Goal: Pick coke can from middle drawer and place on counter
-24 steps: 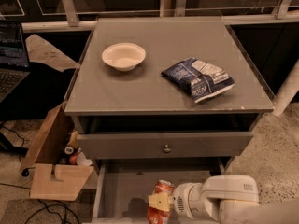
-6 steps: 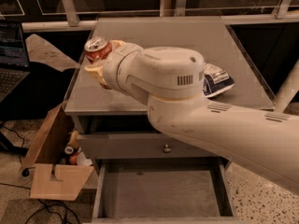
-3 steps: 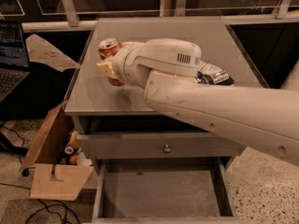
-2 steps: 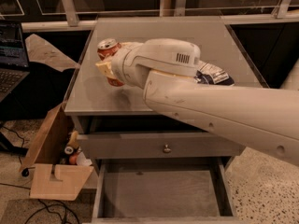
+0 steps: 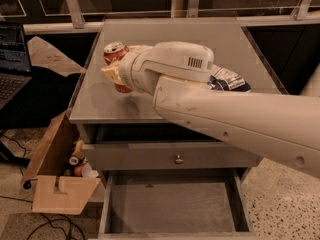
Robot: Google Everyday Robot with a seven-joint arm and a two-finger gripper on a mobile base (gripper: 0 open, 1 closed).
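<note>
Red coke can (image 5: 114, 51) in opening gripper (image 5: 116, 70), near counter (image 5: 200, 39) left edge

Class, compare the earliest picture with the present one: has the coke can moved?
Yes. The coke can, carried by the gripper, has gone from the open middle drawer up to the left part of the counter.

Single view, set high in front of the cabinet (image 5: 150, 156), aimed forward and steeply down. Takes in the counter (image 5: 150, 31) at upper centre, the open middle drawer (image 5: 170, 204) at the bottom edge, and floor (image 5: 280, 194) on either side. Close range: arm (image 5: 240, 119) fills the right half. Gripper (image 5: 116, 70) over the counter's left part, opening around the coke can (image 5: 114, 51).
</note>
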